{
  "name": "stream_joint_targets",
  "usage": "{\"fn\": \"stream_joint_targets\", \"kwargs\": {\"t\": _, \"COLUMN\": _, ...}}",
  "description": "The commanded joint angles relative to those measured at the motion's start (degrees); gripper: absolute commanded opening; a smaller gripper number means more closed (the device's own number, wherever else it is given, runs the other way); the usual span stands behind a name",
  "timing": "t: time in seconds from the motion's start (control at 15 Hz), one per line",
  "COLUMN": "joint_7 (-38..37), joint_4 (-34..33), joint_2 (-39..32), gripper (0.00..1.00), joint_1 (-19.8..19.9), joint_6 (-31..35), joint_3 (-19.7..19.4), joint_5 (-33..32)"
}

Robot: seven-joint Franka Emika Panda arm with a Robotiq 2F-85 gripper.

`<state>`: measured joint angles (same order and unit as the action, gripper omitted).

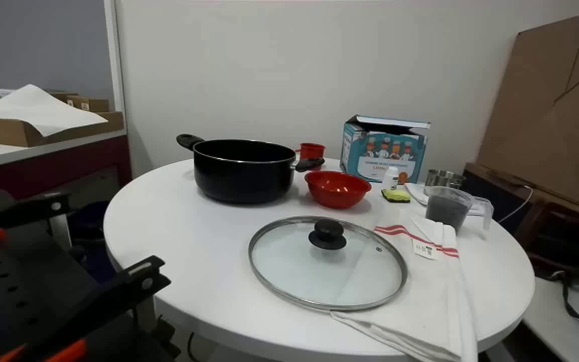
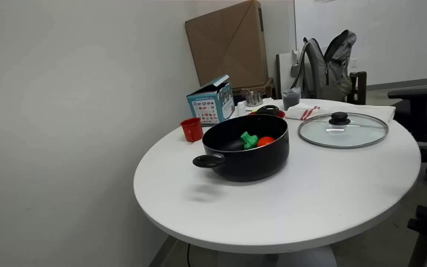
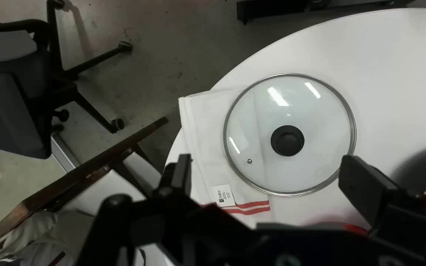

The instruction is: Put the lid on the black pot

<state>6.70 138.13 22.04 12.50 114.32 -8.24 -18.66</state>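
The lid (image 1: 319,276) lies flat, knob up, partly on a white towel and partly on the table. It also shows in an exterior view (image 2: 358,133) and in the wrist view (image 3: 316,162). The black pot (image 1: 243,176) stands upright and uncovered beyond the lid. Inside it, an exterior view of the pot (image 2: 250,163) shows a green toy piece (image 2: 250,140) and a red-orange one (image 2: 265,141). My gripper (image 3: 266,171) is open and empty, high above the table, with the lid partly framed between its fingers. The gripper is out of both exterior views.
A red bowl (image 1: 337,188) stands beside the pot, with a red cup (image 2: 192,129) nearby. A sponge (image 1: 395,195), a clear measuring cup (image 1: 448,207), a small metal pot (image 1: 444,179) and a teal box (image 1: 384,151) stand farther along. The towel (image 1: 420,301) hangs over the table edge.
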Motion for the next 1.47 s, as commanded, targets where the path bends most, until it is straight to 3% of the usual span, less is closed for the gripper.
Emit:
{"fn": "stream_joint_targets", "kwargs": {"t": 0.0, "joint_7": -0.2, "joint_4": -0.1, "joint_2": 0.0, "gripper": 1.0, "joint_1": -0.6, "joint_6": -0.2, "joint_3": -0.5, "joint_5": -0.2}}
{"fn": "stream_joint_targets", "kwargs": {"t": 0.47, "joint_7": -0.2, "joint_4": -0.1, "joint_2": 0.0, "gripper": 1.0, "joint_1": -0.6, "joint_6": -0.2, "joint_3": -0.5, "joint_5": -0.2}}
{"fn": "stream_joint_targets", "kwargs": {"t": 0.6, "joint_7": -3.1, "joint_4": -0.9, "joint_2": -1.8, "gripper": 1.0, "joint_1": -0.1, "joint_6": 1.4, "joint_3": -0.3, "joint_5": -0.6}}
{"fn": "stream_joint_targets", "kwargs": {"t": 0.8, "joint_7": -8.2, "joint_4": 1.4, "joint_2": -3.2, "gripper": 1.0, "joint_1": 0.6, "joint_6": 13.2, "joint_3": -0.3, "joint_5": -2.3}}
{"fn": "stream_joint_targets", "kwargs": {"t": 0.93, "joint_7": -11.6, "joint_4": 2.9, "joint_2": -6.4, "gripper": 1.0, "joint_1": 1.6, "joint_6": 22.9, "joint_3": -0.1, "joint_5": -4.6}}
{"fn": "stream_joint_targets", "kwargs": {"t": 1.07, "joint_7": -12.6, "joint_4": 3.0, "joint_2": -10.9, "gripper": 1.0, "joint_1": 2.4, "joint_6": 28.5, "joint_3": -0.6, "joint_5": -5.7}}
{"fn": "stream_joint_targets", "kwargs": {"t": 1.2, "joint_7": -11.7, "joint_4": 2.8, "joint_2": -15.3, "gripper": 1.0, "joint_1": 2.7, "joint_6": 31.6, "joint_3": -1.3, "joint_5": -4.9}}
{"fn": "stream_joint_targets", "kwargs": {"t": 1.4, "joint_7": -1.7, "joint_4": 2.1, "joint_2": -21.8, "gripper": 1.0, "joint_1": 0.9, "joint_6": 33.2, "joint_3": -3.2, "joint_5": 2.8}}
